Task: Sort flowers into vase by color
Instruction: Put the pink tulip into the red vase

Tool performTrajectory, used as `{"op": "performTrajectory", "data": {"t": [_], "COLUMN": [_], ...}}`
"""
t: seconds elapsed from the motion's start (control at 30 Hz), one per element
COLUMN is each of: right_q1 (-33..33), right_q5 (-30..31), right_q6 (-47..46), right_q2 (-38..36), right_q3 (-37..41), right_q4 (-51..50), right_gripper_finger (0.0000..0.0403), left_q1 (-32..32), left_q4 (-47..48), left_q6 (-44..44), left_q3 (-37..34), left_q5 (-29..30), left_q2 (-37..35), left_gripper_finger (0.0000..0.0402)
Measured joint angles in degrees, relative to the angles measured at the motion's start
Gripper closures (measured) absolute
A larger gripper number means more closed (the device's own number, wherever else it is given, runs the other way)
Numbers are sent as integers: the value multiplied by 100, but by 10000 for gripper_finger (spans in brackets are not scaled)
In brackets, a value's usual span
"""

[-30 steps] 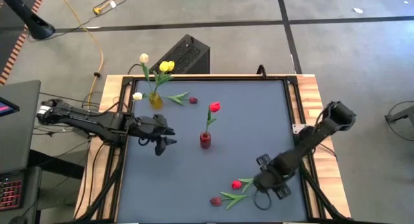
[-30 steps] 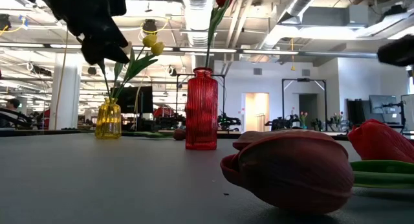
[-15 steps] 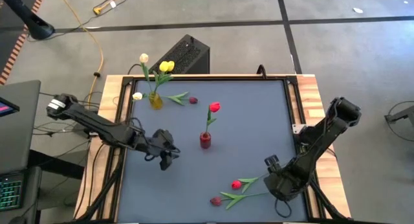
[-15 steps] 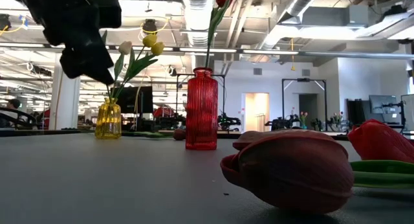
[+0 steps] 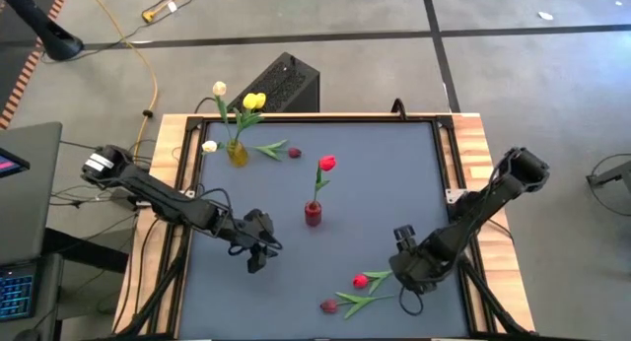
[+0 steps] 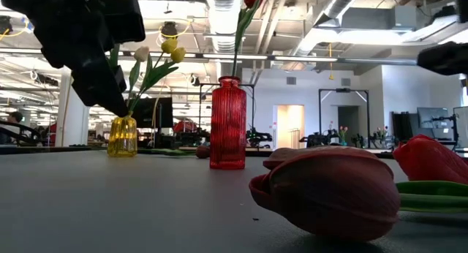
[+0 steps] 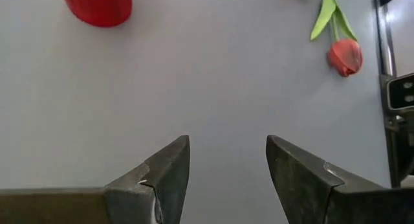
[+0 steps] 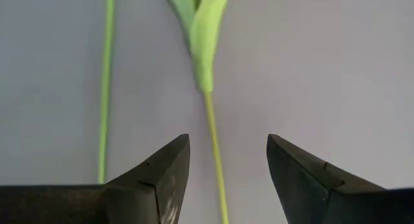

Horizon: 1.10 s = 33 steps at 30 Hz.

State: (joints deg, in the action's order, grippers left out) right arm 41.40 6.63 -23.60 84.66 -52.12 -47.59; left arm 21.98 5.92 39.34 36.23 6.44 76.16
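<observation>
Two tulips lie flat near the table's near edge: a red head [image 5: 361,280] and a maroon head [image 5: 328,306], with stems running right. My right gripper [image 5: 402,282] is open over those stems; in its wrist view one thin stem [image 8: 216,160] runs between the fingers of my right gripper [image 8: 228,143], untouched. My left gripper [image 5: 258,260] is open over bare table left of the red vase [image 5: 314,215], which holds one red tulip [image 5: 326,164]. The yellow vase [image 5: 237,153] holds yellow and cream tulips. A maroon tulip [image 5: 294,153] lies beside it.
A white tulip head [image 5: 209,146] shows at the table's left rim by the yellow vase. A black box [image 5: 286,85] stands beyond the far edge. The wooden table frame [image 5: 473,144] borders the grey mat. Bare mat lies in the middle and far right.
My left gripper has moved toward the near edge and to the right, away from the yellow vase, staying open. My right gripper has shifted right, then back left toward the stems of the two lying tulips. The flowers have not moved.
</observation>
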Motion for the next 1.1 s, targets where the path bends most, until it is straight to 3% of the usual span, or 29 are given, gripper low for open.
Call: {"op": "performTrajectory", "data": {"t": [0.47, 0.7, 0.8, 1.03, 1.1], "right_q1": [-207, 77, 161, 106, 28], "right_q5": [-242, -156, -155, -241, -316], "right_q6": [-164, -183, -191, -193, -194], "right_q2": [2, -26, -26, -20, -22], "right_q3": [923, 1416, 1503, 1528, 1496], "right_q4": [1112, 1832, 1881, 2016, 2052], "right_gripper_finger": [171, 181, 217, 364, 386], "left_q1": [0, 0, 1, 2, 0], "left_q4": [-43, -26, -25, -14, -14], "left_q6": [-295, -357, -357, -333, -329], "left_q3": [0, 0, 0, 0, 0], "left_q5": [39, -24, -66, -66, -68], "left_q2": [-15, -17, -17, -20, -20], "left_gripper_finger": [210, 210, 210, 210, 210]}}
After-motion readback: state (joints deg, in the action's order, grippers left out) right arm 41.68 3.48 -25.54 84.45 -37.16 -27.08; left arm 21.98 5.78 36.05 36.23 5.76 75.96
